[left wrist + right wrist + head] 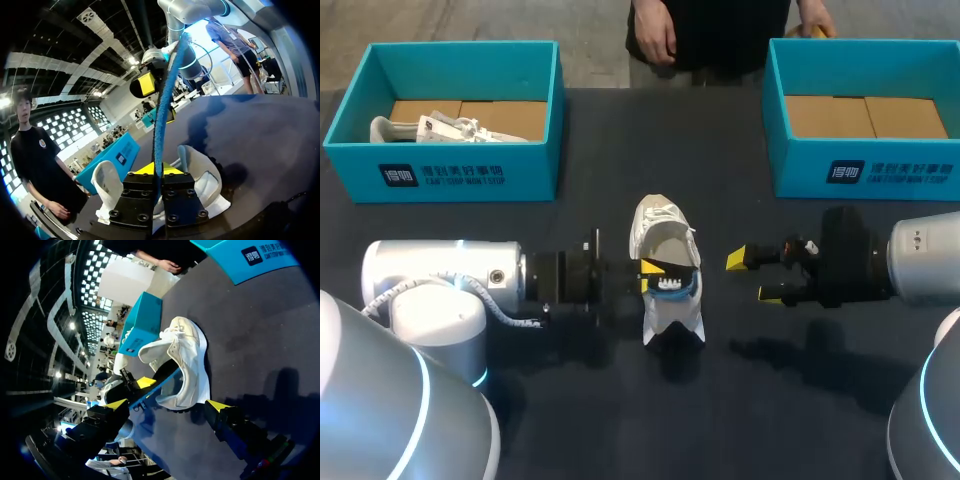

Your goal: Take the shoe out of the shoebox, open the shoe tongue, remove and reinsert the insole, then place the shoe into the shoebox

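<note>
The shoe sits in the middle of the desk, out of both boxes. It is white, its mouth spread open. The left gripper reaches into that mouth from the side and is clamped narrow on the blue insole. In the left wrist view the insole stands edge-on between the fingers and rises ahead of them, partly out of the shoe.

The right gripper hangs just beside the shoe on its other side, fingers spread wide and holding nothing, not touching it. In the right wrist view the shoe lies ahead of it, between the lines of its two tips.

The left box holds a second shoe; the right box shows only its cardboard floor. Both stand well apart from the shoe, at the desk's far side.
</note>
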Action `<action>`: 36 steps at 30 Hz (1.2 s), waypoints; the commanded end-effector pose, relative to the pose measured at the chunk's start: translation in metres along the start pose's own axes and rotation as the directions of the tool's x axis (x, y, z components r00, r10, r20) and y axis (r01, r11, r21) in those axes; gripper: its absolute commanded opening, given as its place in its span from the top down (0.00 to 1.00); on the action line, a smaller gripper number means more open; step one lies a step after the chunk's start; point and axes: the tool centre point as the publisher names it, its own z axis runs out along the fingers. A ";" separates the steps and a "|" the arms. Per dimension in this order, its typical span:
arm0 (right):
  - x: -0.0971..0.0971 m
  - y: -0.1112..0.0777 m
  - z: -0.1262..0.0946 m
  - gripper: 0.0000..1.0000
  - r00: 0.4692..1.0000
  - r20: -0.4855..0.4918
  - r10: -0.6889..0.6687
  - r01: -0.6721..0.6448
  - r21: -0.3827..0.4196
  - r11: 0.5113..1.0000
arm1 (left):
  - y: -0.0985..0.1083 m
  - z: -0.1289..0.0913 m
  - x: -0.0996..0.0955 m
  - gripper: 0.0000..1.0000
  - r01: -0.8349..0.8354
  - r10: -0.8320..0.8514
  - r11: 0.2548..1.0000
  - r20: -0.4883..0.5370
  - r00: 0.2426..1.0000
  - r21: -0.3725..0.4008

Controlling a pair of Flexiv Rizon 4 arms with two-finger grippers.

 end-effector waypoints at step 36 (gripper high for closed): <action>0.001 -0.001 0.000 0.00 1.000 0.004 0.001 -0.001 -0.001 1.000 | 0.004 -0.004 -0.010 0.80 -0.015 0.014 1.000 -0.017 1.000 -0.024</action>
